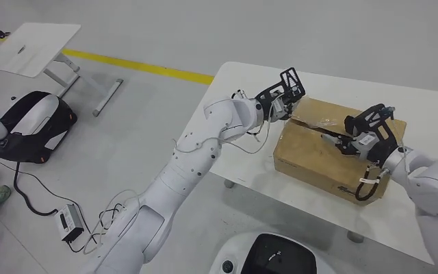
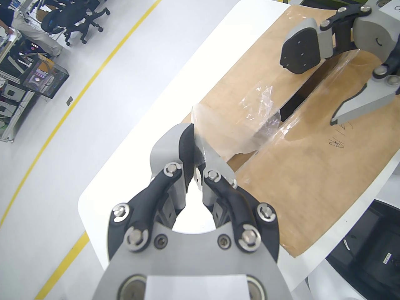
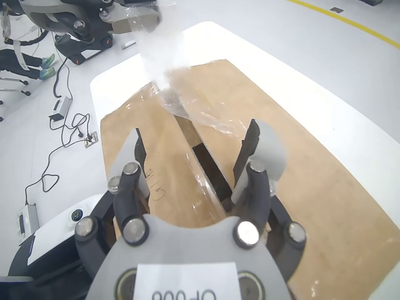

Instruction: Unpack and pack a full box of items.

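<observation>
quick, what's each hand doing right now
left hand: closed on the clear tape peeled from the box
right hand: open, holding nothing, over the box

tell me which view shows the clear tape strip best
The right wrist view: the tape stretches in full from the left gripper down to the box seam. The left wrist view shows its pinched end close up. The top view gives a faint glint along the seam.
</observation>
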